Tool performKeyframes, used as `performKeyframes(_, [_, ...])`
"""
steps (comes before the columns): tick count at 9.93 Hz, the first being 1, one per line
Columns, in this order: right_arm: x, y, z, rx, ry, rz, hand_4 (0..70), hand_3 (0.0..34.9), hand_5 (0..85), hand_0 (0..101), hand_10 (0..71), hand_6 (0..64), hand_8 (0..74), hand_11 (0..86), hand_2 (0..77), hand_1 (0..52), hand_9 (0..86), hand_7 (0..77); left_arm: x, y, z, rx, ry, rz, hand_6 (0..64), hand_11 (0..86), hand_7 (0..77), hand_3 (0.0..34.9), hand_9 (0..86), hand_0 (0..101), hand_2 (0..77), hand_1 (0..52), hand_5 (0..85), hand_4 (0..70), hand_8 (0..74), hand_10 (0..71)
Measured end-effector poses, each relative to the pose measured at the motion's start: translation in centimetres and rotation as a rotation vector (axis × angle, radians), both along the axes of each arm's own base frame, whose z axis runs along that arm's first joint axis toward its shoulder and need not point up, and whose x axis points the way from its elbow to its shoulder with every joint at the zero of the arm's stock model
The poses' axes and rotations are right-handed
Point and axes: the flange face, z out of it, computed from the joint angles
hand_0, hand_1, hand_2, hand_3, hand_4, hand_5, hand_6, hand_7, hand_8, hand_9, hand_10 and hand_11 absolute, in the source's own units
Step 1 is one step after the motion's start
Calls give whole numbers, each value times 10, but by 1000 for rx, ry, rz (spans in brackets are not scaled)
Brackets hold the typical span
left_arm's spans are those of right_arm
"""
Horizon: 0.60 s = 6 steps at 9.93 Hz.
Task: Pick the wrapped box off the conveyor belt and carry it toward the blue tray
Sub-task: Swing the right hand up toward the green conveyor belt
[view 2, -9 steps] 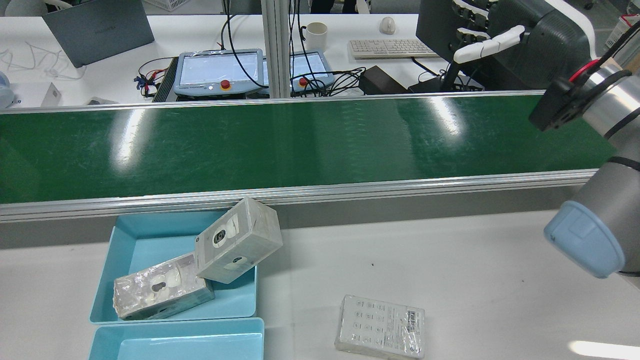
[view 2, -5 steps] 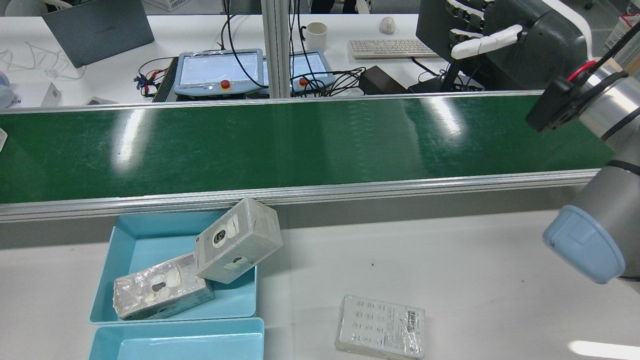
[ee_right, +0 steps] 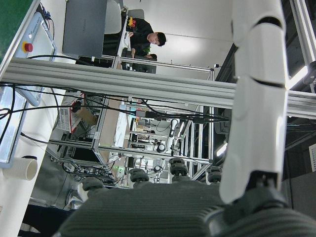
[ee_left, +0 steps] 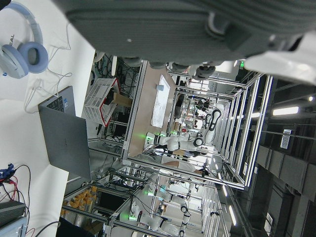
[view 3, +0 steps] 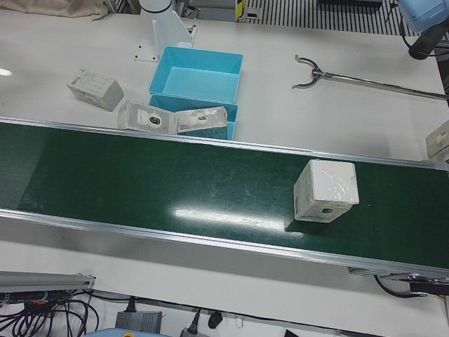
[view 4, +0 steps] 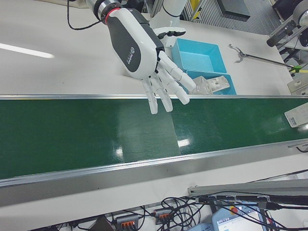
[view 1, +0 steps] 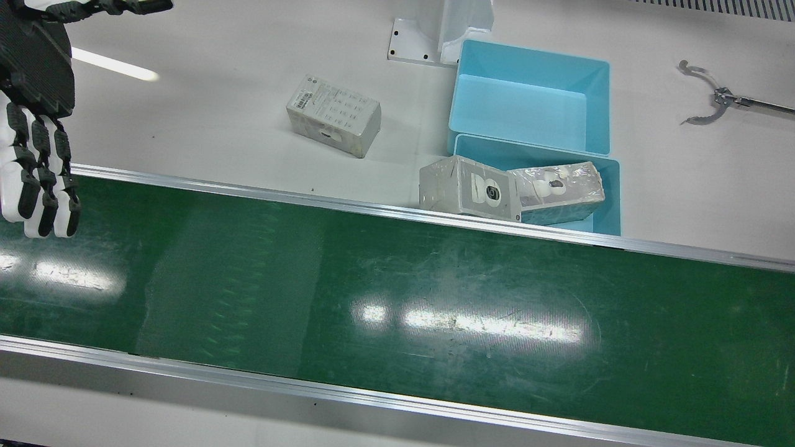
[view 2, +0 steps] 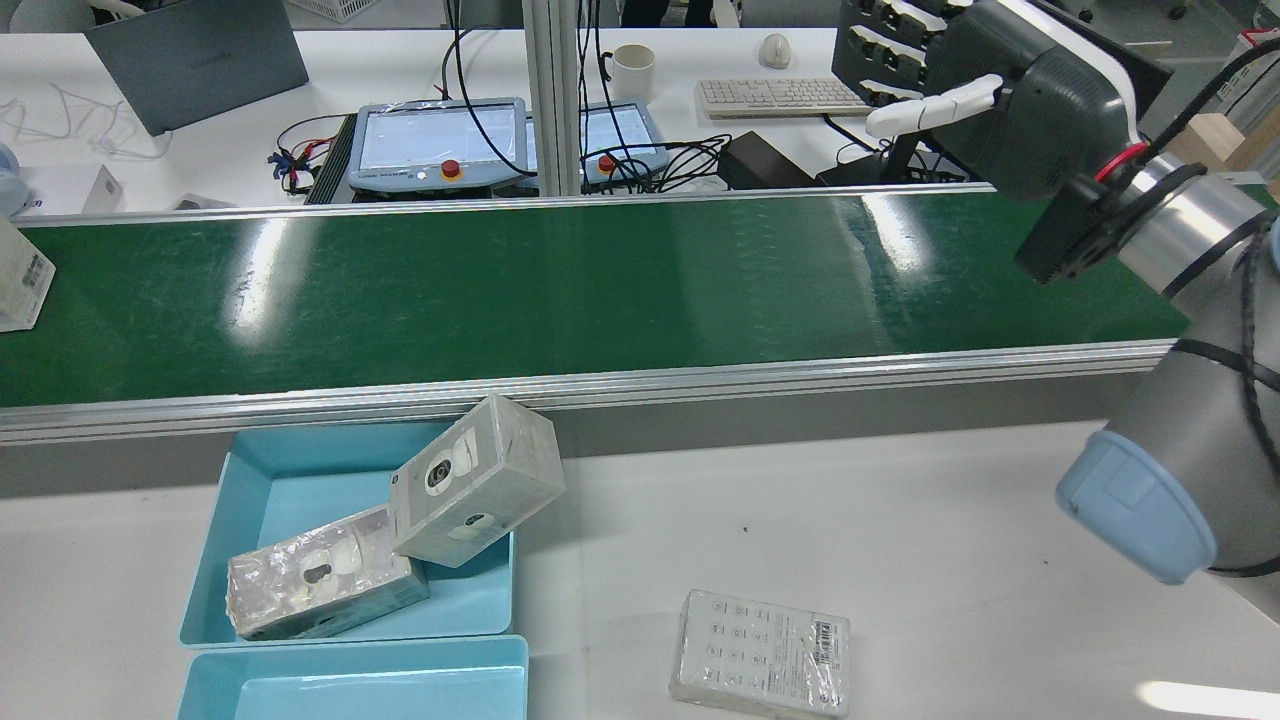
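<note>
Green conveyor belt (view 3: 175,189); white wrapped box (view 3: 325,191); light-blue tray (view 3: 200,72); grey-and-white right robot hand (view 4: 144,50).

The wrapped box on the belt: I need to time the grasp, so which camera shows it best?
The left-front view: the wrapped box sits whole on the conveyor belt. The rear and right-front views catch only its edge; the front view misses it.

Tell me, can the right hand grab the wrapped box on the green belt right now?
Probably not yet. The right hand hangs open over one end of the conveyor belt, while the wrapped box rides far along toward the other end. Nothing lies between them, though.
</note>
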Motion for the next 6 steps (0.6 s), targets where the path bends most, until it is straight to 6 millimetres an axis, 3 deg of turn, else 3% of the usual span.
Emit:
performKeyframes(3, [-16, -21, -6, -1, 4, -3, 0, 253, 27, 478, 0, 0, 27, 5, 82, 136, 11, 5, 0, 0, 0, 0, 0, 0, 0, 0, 0, 0, 0, 0, 5, 0, 11, 0, 0, 0])
performKeyframes(4, [-20, -27, -9, 1, 4, -4, 0, 229, 22, 476, 0, 0, 27, 5, 82, 136, 11, 5, 0, 0, 0, 0, 0, 0, 0, 0, 0, 0, 0, 0, 5, 0, 11, 0, 0, 0])
performKeyframes(5, [-24, -31, -12, 3, 2, -6, 0, 229, 22, 476, 0, 0, 27, 5, 82, 136, 11, 5, 0, 0, 0, 0, 0, 0, 0, 0, 5, 0, 0, 0, 11, 0, 11, 0, 0, 0])
performKeyframes(6, [-26, -33, -14, 3, 0, -8, 0, 152, 22, 476, 0, 0, 16, 5, 109, 158, 11, 5, 0, 0, 0, 0, 0, 0, 0, 0, 5, 0, 0, 0, 11, 0, 11, 0, 0, 0])
